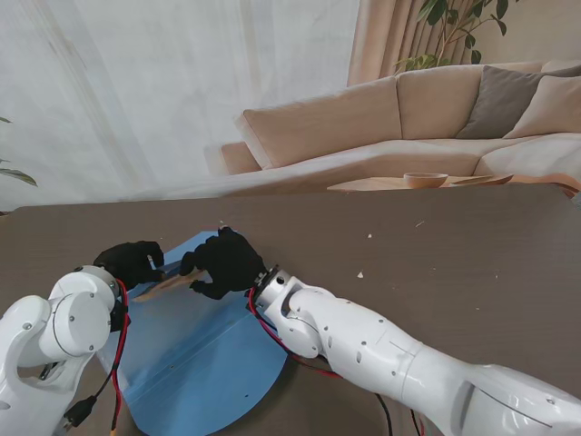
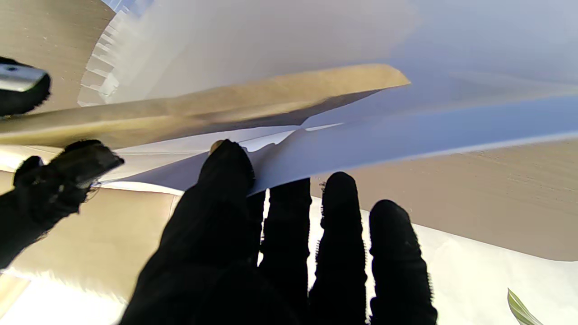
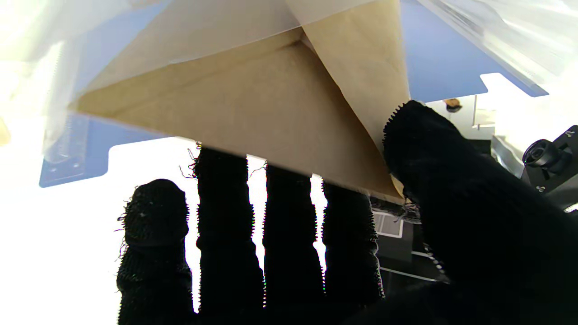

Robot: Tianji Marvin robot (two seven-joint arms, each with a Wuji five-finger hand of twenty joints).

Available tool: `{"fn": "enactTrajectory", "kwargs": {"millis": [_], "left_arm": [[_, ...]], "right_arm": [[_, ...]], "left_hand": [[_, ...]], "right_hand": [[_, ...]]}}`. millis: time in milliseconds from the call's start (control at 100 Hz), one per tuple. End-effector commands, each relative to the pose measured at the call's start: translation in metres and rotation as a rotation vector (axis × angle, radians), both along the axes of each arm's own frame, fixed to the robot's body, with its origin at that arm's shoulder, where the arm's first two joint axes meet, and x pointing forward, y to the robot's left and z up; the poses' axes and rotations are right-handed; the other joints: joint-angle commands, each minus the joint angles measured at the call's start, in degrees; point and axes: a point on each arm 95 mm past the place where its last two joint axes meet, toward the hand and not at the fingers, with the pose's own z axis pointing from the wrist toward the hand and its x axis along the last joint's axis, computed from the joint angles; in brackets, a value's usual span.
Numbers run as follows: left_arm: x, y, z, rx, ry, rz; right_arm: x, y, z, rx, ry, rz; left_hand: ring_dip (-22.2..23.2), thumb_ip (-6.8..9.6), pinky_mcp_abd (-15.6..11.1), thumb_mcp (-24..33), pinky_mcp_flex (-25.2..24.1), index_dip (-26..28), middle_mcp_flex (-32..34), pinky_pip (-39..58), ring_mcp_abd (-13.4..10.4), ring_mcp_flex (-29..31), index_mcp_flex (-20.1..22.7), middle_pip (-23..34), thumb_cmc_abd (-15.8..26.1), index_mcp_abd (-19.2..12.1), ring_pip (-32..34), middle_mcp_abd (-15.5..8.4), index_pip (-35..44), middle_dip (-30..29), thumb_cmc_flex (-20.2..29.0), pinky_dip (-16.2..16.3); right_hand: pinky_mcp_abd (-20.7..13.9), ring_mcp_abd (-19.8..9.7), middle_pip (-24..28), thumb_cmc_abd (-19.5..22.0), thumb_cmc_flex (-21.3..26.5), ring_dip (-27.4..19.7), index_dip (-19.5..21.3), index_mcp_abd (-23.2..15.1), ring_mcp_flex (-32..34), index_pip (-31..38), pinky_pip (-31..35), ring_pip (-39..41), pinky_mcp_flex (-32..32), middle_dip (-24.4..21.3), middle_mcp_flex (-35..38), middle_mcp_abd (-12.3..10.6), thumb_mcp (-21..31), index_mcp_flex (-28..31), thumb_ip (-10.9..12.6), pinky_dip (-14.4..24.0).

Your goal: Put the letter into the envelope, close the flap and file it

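Right robot hand [image 1: 227,262] pinches the brown envelope [image 1: 166,287], thumb [image 3: 433,149] on one face, fingers [image 3: 289,234] behind the other. The envelope's long axis runs from this robot hand leftward and slightly nearer the robot, toward the left robot hand [image 1: 132,262]. That one grips the blue folder [image 1: 195,359] cover between thumb [image 2: 226,176] and fingers, lifting it off the dark counter [image 1: 436,245]. The envelope sits at the folder's far edge.
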Motion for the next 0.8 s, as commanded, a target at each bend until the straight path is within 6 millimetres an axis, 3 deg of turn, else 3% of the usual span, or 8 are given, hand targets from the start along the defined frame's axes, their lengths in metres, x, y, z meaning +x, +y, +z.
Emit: {"fn": "enactTrajectory", "kwargs": {"millis": [0,500,790], "left_arm": [[-0.001,-0.004,0.002,-0.008,0.007,-0.010],[-0.001,-0.003,0.002,-0.010,0.007,-0.010],[-0.002,-0.003,0.003,-0.018,0.009,-0.007]], "right_arm": [[-0.003,0.000,-0.002,-0.010,0.003,0.001],[0.000,-0.001,-0.001,-0.017,-0.004,-0.001],[0.001,0.012,-0.008,-0.047,0.004,0.052]], "left_hand": [[1.60,1.22,0.30,4.78,0.28,0.22,2.43,1.21,0.51,0.55,0.61,4.20,1.47,-0.04,1.17,-3.63,1.37,1.40,4.40,1.23],[1.62,1.24,0.33,4.87,0.27,0.20,2.47,1.24,0.48,0.56,0.58,4.22,1.41,-0.03,1.18,-3.62,1.45,1.42,4.40,1.17],[1.75,1.24,0.23,5.04,0.33,0.24,2.59,1.33,0.55,0.66,0.70,4.46,1.34,0.01,1.41,-3.53,1.60,1.55,4.40,1.18]], "right_hand": [[-1.36,-1.41,1.15,-1.30,-0.02,1.20,1.05,-1.14,-1.39,1.53,-0.29,0.75,-0.33,0.51,-1.72,-0.62,0.93,-1.72,0.35,0.83],[-1.12,-1.37,-1.05,-0.54,4.61,0.94,-2.54,-2.71,-0.50,5.61,-0.07,0.84,0.38,-0.12,0.72,-0.37,3.81,-0.63,1.34,0.83],[-0.94,-1.47,-1.71,0.44,5.99,1.15,-4.89,-5.24,2.48,8.95,1.33,2.02,2.59,0.43,7.60,-1.70,4.81,5.40,1.87,0.93]]}}
